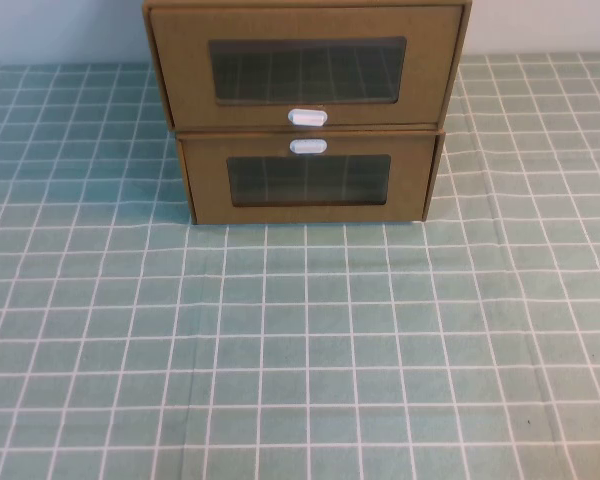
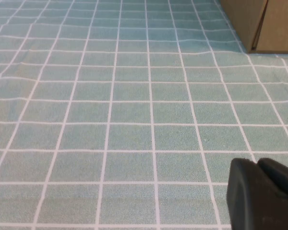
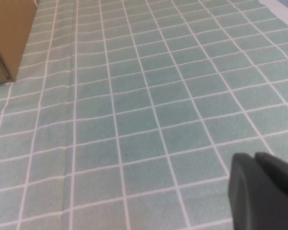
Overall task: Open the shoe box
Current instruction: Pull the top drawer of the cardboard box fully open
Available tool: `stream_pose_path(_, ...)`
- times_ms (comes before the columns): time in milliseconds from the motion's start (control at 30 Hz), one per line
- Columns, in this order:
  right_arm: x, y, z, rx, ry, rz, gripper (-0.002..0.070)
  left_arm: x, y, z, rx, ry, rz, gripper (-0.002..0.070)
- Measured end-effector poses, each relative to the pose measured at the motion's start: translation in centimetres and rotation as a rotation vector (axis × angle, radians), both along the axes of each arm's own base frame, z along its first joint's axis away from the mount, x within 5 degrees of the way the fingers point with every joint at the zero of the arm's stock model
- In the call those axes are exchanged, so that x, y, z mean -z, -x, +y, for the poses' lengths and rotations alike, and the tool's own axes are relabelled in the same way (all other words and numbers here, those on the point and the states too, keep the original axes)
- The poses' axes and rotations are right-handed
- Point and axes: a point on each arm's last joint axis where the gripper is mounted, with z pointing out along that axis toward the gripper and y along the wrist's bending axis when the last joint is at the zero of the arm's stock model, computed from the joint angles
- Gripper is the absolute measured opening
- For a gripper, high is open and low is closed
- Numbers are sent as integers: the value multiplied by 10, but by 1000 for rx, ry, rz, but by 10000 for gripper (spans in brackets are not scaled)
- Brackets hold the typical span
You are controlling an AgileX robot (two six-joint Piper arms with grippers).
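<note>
Two brown cardboard shoe boxes stand stacked at the back centre of the table, each with a dark window in its front. The upper box [image 1: 305,65] has a white handle [image 1: 307,117]; the lower box [image 1: 310,180] has its own white handle [image 1: 308,146]. Both fronts are closed. Neither arm shows in the high view. My left gripper [image 2: 256,164] is shut with nothing in it, low over the cloth, with a box corner [image 2: 257,24] far ahead. My right gripper [image 3: 253,158] is also shut and empty, and a box corner [image 3: 7,38] lies far off from it.
A green tablecloth [image 1: 300,340] with a white grid covers the whole table. A pale wall [image 1: 60,30] rises behind the boxes.
</note>
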Motion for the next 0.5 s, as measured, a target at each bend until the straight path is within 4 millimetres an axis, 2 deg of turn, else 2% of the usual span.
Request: stream_pose_path(500, -2, -1, 0, 1, 2, -28, -14, 0, 0, 0, 0, 0, 0, -4)
